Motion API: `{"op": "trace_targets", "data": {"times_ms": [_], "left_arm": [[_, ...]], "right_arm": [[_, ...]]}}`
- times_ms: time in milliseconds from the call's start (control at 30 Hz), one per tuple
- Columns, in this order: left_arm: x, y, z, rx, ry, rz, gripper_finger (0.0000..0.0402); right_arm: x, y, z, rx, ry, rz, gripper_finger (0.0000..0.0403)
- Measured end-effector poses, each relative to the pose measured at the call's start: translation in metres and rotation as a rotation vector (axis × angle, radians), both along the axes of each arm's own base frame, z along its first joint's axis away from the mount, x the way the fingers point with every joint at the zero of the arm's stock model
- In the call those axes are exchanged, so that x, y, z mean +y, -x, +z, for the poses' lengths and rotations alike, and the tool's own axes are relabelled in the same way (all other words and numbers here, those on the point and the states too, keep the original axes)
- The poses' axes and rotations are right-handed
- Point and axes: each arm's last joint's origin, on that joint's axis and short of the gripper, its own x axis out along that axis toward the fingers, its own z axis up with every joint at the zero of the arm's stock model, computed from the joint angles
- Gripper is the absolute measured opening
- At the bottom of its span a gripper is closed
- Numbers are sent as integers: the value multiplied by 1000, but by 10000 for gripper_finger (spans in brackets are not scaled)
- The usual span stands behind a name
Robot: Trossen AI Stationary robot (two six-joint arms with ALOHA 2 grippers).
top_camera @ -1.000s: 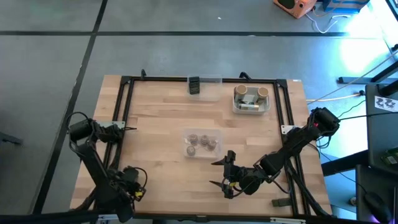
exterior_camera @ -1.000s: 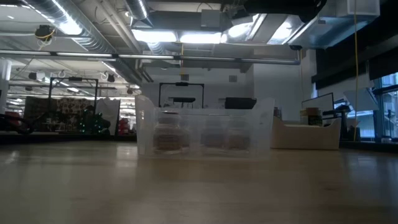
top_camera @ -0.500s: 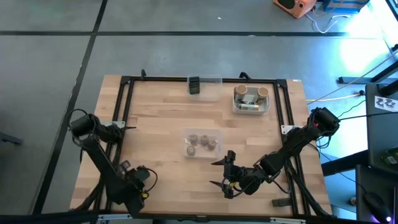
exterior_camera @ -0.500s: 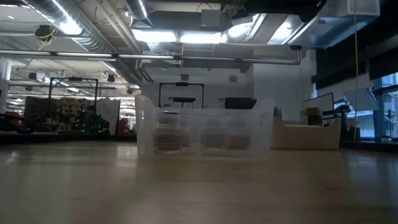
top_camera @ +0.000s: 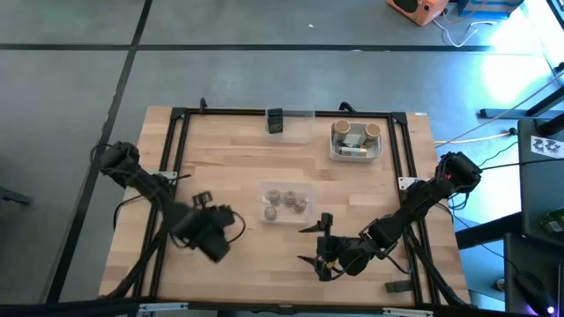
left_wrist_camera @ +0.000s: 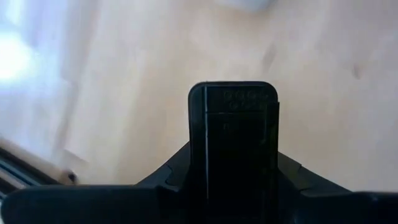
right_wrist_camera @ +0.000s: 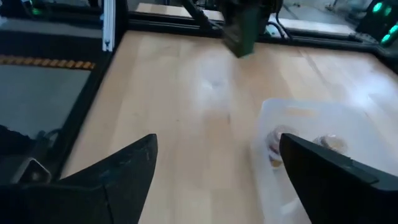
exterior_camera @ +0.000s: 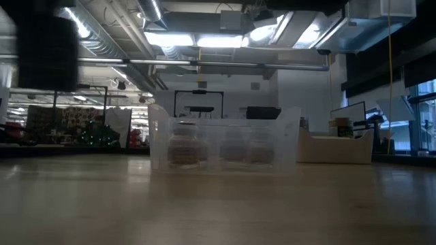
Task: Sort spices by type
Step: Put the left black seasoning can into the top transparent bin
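Several small grey-brown round jars stand in a clear bin at the table's middle; the low view shows them behind its wall. One dark boxy container sits in a clear bin at the far edge. Tan-topped jars fill a bin at the far right. My left gripper hovers left of the middle bin, its fingers part open. My right gripper is open near the table's near edge, just on the near side of the middle bin.
A black metal frame runs along the table's left, far and right edges. Bare wood lies between the left rail and the middle bin. The left arm shows as a dark blur high in the low view.
My left arm has swung up from the near left corner toward the table's middle, ending left of the middle bin and coming into the low view from above. The right arm and all the containers have kept still.
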Motion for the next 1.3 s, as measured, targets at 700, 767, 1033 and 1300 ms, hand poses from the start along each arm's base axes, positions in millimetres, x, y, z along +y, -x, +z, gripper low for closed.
{"op": "trace_targets", "data": {"times_ms": [700,767,1033,1300], "left_arm": [[155,-86,31,-194,-225,-211,123],[172,-92,33,-229,-229,-223,125],[236,-105,37,-338,-257,-296,127],[285,-118,14,-310,-240,-305,128]], "right_arm": [[-63,30,4,249,273,-360,335],[-67,35,5,277,293,-370,335],[-85,42,5,363,376,-434,335],[-108,42,2,457,403,-517,335]]}}
